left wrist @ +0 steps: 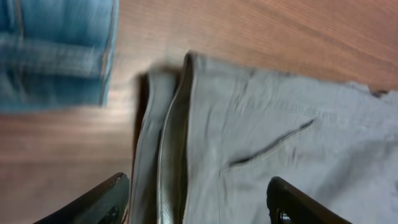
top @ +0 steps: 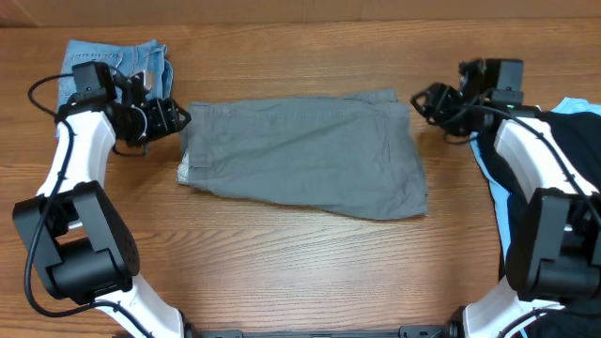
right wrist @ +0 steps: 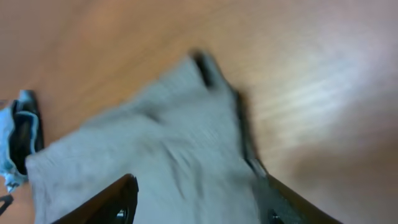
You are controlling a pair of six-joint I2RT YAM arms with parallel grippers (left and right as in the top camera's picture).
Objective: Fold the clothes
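Under the left wrist alone, shorts [left wrist: 292,93] show pocket slit [left wrist: 272,144]

1. Gray shorts [top: 305,155]: matt woven cloth, softly creased, with stitched seams.
2. Counter [top: 282,268]: smooth wood grain with a faint sheen.
3. Blue jeans [top: 141,56]: faded matt denim.
4. Left arm [top: 64,155]: smooth white plastic shell.

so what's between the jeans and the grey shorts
Only bare table separates jeans and grey shorts; the left wrist view shows it.
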